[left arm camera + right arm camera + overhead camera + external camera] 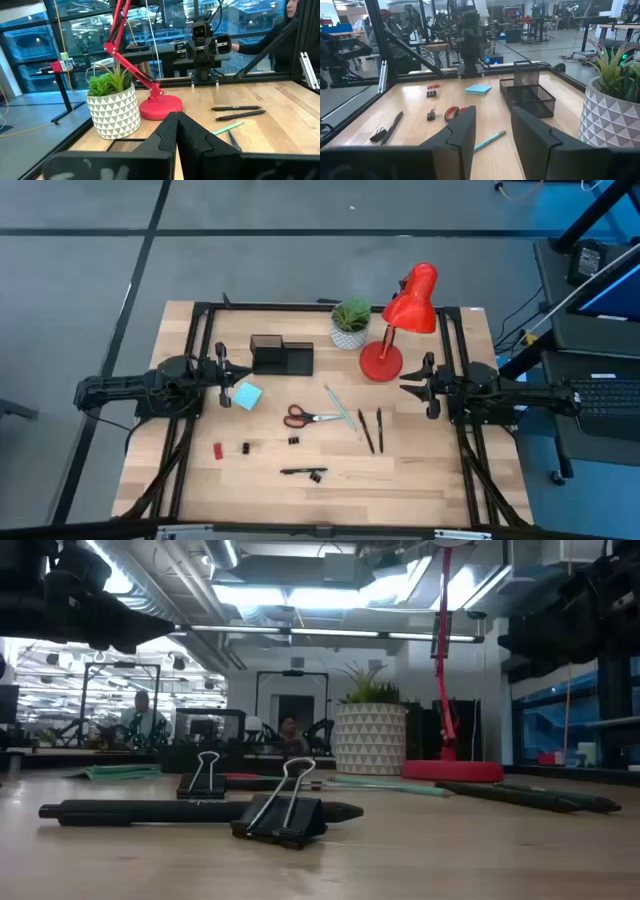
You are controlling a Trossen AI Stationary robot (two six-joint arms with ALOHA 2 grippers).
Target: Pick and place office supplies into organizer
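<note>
Left gripper (222,375) clenched and empty, hovering at the table's left side near the light-blue notepad (246,395); right gripper (409,385) released, fingers apart, at the right by the red lamp (383,360); scissors (308,417), pens (372,429), clips (294,440) loose on the table; black organizer (281,356) at the back, beside the potted plant (350,323)
</note>
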